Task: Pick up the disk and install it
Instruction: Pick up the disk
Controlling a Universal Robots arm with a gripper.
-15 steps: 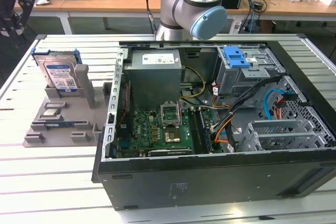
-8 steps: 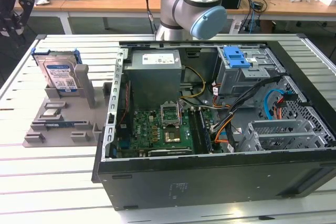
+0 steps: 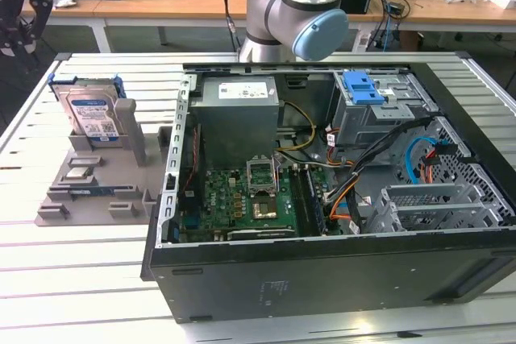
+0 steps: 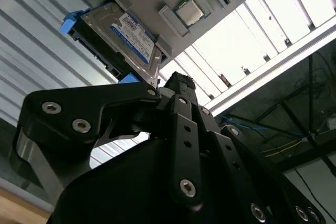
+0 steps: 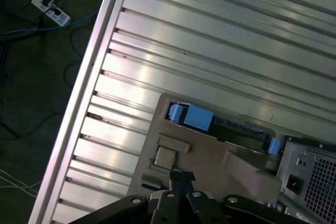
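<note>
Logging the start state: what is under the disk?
The disk stands on edge in a slot of the grey holder, which lies on the slatted table. The holder's front wall covers its lower edge, so how it seats cannot be seen.

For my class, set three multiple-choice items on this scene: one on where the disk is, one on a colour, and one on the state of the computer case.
1. Where is the disk?
A. Standing on edge in the grey holder, at the exterior view's left of the computer case
B. Inside the case
C. On the floor

2. What colour is the frame on the disk's edges?
A. Red
B. Blue
C. Yellow

3. The case is:
A. Shut
B. Open, its green board showing
C. Standing on end

Answers:
1. A: the disk stands in the holder, outside the case.
2. B: blue shows along its top edge.
3. B: the inside lies bare to the camera.
</note>
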